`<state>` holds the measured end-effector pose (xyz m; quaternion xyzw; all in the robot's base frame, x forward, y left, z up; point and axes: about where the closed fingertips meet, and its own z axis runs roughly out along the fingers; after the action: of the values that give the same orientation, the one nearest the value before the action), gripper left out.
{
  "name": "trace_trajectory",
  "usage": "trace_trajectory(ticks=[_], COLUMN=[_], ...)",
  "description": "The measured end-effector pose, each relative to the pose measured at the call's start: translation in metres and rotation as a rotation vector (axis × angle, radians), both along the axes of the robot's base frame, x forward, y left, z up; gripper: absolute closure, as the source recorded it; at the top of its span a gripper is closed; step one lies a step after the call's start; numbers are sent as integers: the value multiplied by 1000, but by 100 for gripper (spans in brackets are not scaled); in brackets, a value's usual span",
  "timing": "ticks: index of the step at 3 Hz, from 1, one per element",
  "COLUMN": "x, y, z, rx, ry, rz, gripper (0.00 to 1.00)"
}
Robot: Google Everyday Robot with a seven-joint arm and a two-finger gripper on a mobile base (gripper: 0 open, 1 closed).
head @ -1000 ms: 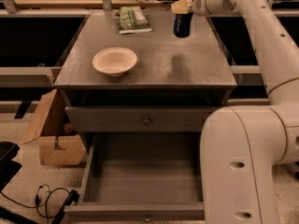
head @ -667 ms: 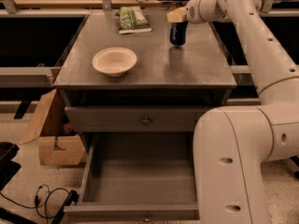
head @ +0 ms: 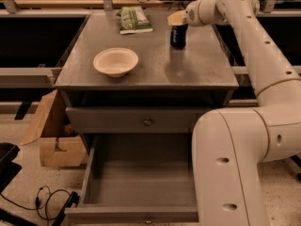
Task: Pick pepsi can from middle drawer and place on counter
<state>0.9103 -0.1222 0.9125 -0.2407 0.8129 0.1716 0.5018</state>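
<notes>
One high view — looking down over the counter (head: 155, 67); fingers (head: 176, 19) just right of centre, gripping the pepsi can (head: 178, 36).

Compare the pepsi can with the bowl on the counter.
The pepsi can is navy, tall and narrow; the bowl is beige, wide and shallow. The can stands under the gripper, back right; the bowl sits alone, front left. Both rest on the counter.

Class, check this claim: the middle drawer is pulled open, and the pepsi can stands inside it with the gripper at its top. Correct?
Not quite. The camera view shows the pepsi can standing on the counter, not inside the middle drawer, which is pulled open; the gripper is at its top.
</notes>
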Motion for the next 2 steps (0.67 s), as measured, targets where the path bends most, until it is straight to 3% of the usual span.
trace_trajectory(ticks=[2], x=[0], y=[0], z=[0], rx=[0], ry=[0], rz=[0], gripper=[27])
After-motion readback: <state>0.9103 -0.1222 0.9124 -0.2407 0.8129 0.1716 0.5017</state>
